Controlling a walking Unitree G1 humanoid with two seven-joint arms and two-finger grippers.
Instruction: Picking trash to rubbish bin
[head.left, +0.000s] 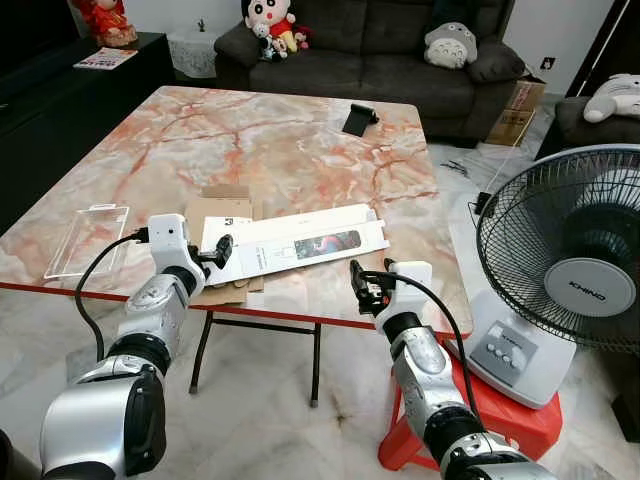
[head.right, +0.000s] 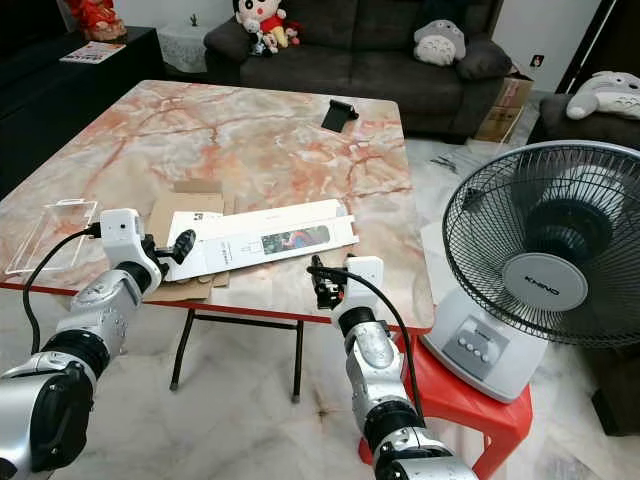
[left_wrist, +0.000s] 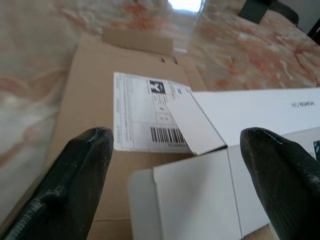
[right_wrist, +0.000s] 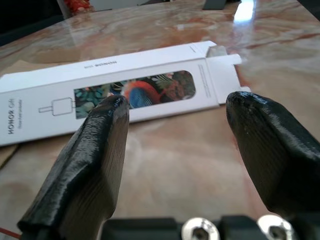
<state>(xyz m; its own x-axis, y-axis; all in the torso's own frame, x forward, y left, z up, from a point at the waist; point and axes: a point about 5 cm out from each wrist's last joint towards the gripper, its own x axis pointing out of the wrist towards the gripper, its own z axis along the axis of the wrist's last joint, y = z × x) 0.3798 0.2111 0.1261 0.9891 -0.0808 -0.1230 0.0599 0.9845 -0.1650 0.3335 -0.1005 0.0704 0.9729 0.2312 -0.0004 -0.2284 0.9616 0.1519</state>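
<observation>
A long white box (head.left: 300, 243) with a colourful picture window lies near the front edge of the marble table (head.left: 260, 140), partly on a flattened brown cardboard piece (head.left: 215, 215) that carries a white shipping label (left_wrist: 145, 112). My left gripper (head.left: 218, 253) is open at the box's left end; its fingertips (left_wrist: 75, 170) straddle the white flap (left_wrist: 195, 200). My right gripper (head.left: 358, 283) is open at the table's front edge, just short of the box's right end (right_wrist: 220, 70), touching nothing.
A clear plastic tray (head.left: 88, 238) lies at the front left corner. A black phone stand (head.left: 359, 119) sits at the far side. A white fan (head.left: 570, 270) on a red stool (head.left: 500, 415) stands close at right. A sofa (head.left: 370, 50) is behind.
</observation>
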